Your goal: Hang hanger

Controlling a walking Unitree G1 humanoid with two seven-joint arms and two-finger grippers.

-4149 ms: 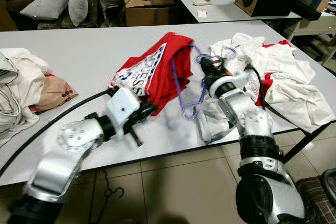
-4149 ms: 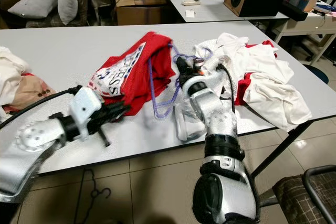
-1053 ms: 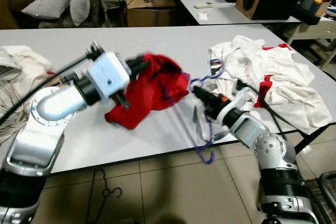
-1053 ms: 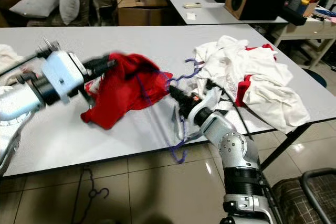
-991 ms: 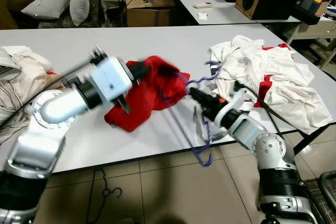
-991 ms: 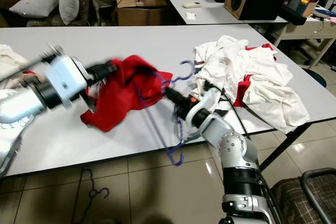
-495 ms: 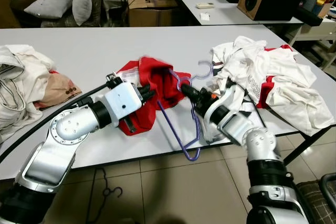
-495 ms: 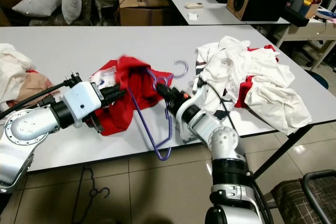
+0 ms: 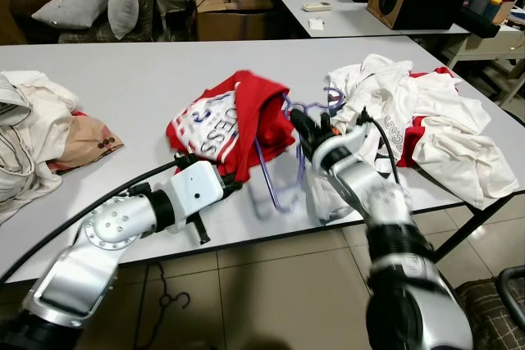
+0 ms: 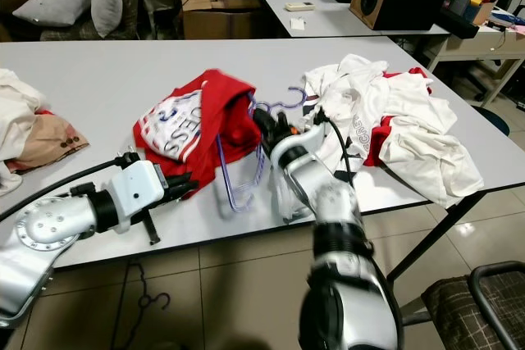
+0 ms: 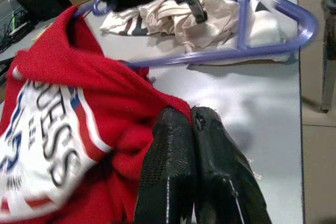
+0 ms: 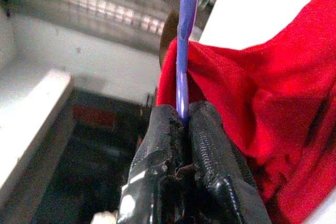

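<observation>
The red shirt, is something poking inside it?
Yes. One end of the purple hanger goes into the red shirt, held by the right gripper. That end is hidden by cloth.

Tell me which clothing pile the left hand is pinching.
The red printed shirt mid-table: the left hand pinches its hem. The white heaps lie apart, untouched.

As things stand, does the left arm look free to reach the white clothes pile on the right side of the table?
Probably not. The left gripper is shut on the red shirt, and the right gripper, shut on the purple hanger, lies between it and the white clothes pile.
</observation>
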